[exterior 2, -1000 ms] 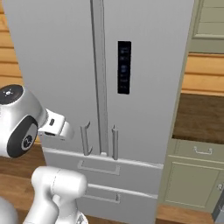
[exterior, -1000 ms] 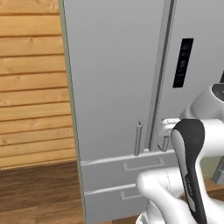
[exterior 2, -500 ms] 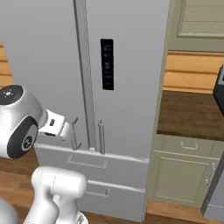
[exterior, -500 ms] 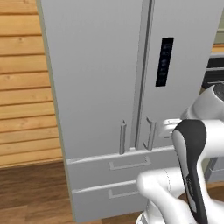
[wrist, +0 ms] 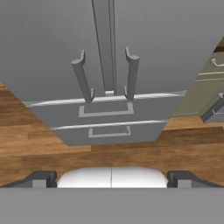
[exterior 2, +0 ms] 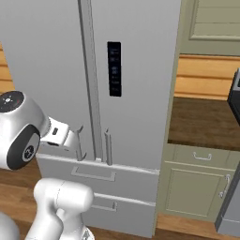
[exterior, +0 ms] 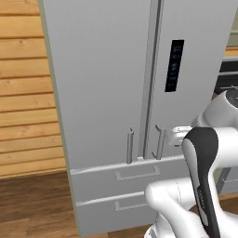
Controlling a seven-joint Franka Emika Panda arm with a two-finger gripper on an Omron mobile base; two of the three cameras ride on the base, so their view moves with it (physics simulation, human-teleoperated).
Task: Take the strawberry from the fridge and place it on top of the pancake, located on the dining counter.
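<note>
I have the fridge (exterior: 139, 93) square ahead of me, tall and light grey, both upper doors closed with the seam running down the middle. Two vertical bar handles (wrist: 105, 74) stand either side of that seam near the doors' lower edge, and a dark control panel (exterior 2: 114, 69) sits on the door right of the seam. Below the doors are two drawers (wrist: 107, 118), stacked and shut. The strawberry I cannot see with the doors closed.

My gripper (wrist: 111, 178) hangs in front of the fridge, apart from it, pointed at the handles; its fingertips (wrist: 41, 178) sit wide apart with nothing between them.

Left of the fridge is a wood-plank wall (exterior: 23, 93). Right of it stand a grey-green cabinet (exterior 2: 197, 187) and a dark-brown counter (exterior 2: 206, 122). Brown plank floor (wrist: 131, 153) runs beneath the fridge.
</note>
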